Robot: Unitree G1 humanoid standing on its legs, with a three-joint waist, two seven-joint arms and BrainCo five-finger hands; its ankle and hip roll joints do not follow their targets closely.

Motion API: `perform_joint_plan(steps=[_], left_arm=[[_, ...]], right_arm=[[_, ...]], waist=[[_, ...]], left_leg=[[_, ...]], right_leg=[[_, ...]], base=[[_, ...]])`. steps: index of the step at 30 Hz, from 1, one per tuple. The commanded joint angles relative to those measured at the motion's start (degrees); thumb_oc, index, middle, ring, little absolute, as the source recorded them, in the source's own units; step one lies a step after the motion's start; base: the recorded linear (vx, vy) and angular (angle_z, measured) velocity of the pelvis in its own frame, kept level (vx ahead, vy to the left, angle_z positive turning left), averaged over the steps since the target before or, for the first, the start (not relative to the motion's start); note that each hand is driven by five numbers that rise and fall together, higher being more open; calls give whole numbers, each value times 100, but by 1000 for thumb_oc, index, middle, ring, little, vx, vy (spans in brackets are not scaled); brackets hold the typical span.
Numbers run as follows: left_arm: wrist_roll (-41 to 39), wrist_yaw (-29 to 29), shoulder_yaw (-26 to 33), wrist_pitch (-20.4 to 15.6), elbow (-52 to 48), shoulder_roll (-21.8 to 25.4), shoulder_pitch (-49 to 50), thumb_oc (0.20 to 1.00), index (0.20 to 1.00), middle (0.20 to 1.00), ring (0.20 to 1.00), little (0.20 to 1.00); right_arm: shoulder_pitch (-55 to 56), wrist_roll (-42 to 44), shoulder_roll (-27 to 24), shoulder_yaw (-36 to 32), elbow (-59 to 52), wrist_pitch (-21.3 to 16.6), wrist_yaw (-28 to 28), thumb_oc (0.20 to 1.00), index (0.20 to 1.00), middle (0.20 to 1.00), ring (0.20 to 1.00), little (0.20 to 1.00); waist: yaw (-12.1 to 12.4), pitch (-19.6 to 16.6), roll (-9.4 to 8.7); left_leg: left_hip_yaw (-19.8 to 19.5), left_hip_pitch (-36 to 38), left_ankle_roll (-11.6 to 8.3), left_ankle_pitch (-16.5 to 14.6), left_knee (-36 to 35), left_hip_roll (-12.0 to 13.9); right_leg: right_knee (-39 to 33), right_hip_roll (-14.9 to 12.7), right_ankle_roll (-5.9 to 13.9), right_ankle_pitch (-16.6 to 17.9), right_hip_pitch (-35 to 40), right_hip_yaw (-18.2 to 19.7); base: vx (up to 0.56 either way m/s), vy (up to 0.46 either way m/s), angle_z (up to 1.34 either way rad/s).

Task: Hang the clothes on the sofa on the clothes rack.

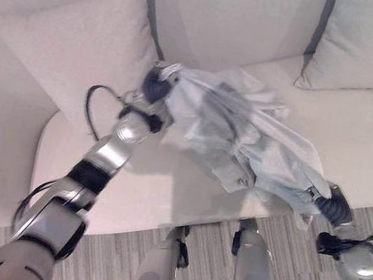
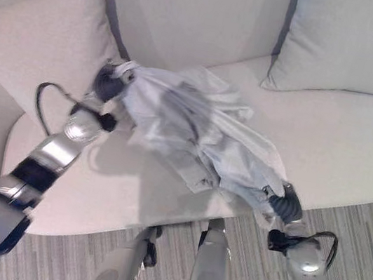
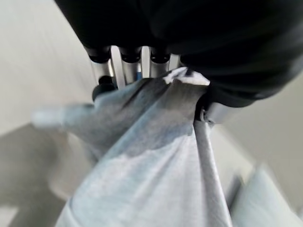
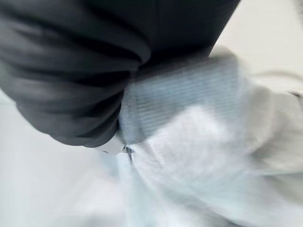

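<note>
A pale grey garment (image 1: 236, 137) hangs stretched between the two hands, lifted just clear of the cream sofa (image 1: 357, 139) seat, across the middle of the frame. The left hand (image 1: 156, 85) is up at centre left, close in front of the big cushion (image 1: 74, 44); its own wrist view shows the fingers (image 3: 102, 71) curled down over a bunched edge of the cloth with the thumb pinching from the other side, so it has a firm hold. The right hand (image 1: 332, 204) sits low at the lower right, near the sofa's front edge above the striped floor (image 1: 214, 237). The cloth wraps tight against its dark cover and appears pinched there, though its fingers are mostly buried in the fabric. A second cushion (image 1: 372, 41) stands at the upper right, well apart from all this.

To my eye this is the pick-up step: the garment is gathered and raised, but still a crumpled bundle sagging in the middle. No rack is anywhere in front of the robot, so the next move likely calls for lifting the cloth fully free, keeping both grips, and turning away from the sofa to find the rack.
</note>
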Motion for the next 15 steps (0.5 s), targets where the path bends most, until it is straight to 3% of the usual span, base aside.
perform_joint_plan(steps=[1,10,15], left_arm=[[329,-7,704,-185,-140,-88,-630,200,200,200,200,200],[553,-48,1755,-149,-1221,69,464,200,200,200,200,200],[575,21,2119,-159,-1523,246,624,200,200,200,200,200]], right_arm=[[-385,447,221,-207,295,-231,-193,200,200,200,200,200],[-1378,-265,579,-54,25,-231,-527,200,200,200,200,200],[-1839,-562,713,-9,-252,-226,-685,200,200,200,200,200]], waist=[[90,-173,-264],[725,-1493,-606],[975,-1923,-755]], left_leg=[[39,932,-162,-120,5,621],[71,995,-48,-318,5,338],[53,1051,10,-382,5,180]], right_leg=[[323,-235,282,-208,-63,248],[-16,-255,188,-154,396,284],[-129,-335,166,-132,542,265]], base=[[76,98,11],[36,105,-1],[-34,146,-1]])
